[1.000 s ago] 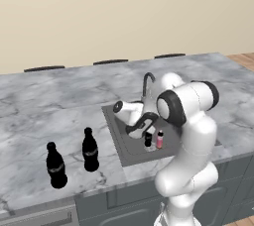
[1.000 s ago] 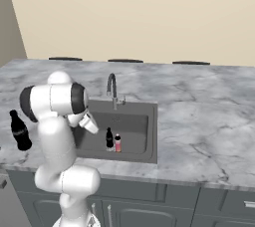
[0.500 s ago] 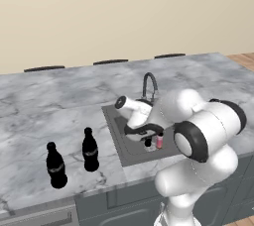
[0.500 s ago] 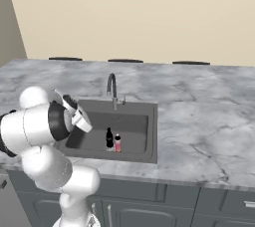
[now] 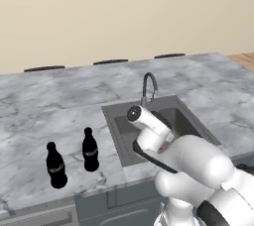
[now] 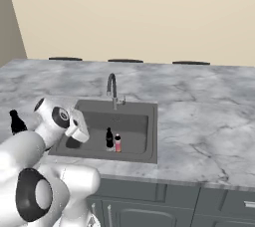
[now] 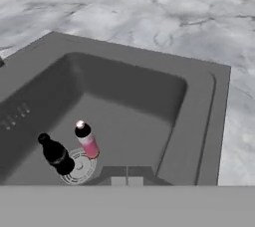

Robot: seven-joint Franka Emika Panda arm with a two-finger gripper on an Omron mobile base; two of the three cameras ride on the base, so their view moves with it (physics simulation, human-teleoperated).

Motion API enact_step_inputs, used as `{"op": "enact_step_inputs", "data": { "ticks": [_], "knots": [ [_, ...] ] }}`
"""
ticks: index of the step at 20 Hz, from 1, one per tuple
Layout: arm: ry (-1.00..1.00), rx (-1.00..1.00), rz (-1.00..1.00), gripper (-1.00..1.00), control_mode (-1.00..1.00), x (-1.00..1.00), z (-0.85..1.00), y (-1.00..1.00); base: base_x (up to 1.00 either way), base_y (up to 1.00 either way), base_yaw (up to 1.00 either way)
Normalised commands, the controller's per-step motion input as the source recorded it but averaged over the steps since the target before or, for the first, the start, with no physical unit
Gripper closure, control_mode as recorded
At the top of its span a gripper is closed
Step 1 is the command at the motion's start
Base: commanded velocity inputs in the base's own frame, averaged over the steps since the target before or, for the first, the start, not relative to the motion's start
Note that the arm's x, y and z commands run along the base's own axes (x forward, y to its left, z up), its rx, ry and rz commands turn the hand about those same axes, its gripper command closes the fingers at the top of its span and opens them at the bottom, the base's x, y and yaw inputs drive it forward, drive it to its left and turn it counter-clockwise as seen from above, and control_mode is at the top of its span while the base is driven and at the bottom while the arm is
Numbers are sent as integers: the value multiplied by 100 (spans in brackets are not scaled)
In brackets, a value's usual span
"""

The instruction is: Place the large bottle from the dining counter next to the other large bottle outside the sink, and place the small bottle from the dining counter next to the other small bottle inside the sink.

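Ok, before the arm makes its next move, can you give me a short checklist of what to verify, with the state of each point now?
1. Two large bottles stand upright on the counter left of the sink: the left large bottle and the right large bottle: ok.
2. Two small bottles stand upright inside the sink: the black small bottle and the pink small bottle: ok.
3. The small bottles are close beside each other: ok.
4. Gripper shut and holding nothing: ok.
5. Gripper is above the sink, apart from both small bottles: ok.
6. Faucet is apart from the arm: ok.
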Motion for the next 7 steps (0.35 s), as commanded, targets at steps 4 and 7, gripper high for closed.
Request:
{"op": "enact_step_inputs", "data": {
  "ticks": [4, 7],
  "knots": [
    [-40, 7, 5, 100, -100, -61, 37, -12, 0, 0, 0],
    [-36, 7, 7, -100, -100, -62, 46, -3, 0, 0, 0]
  ]
}}
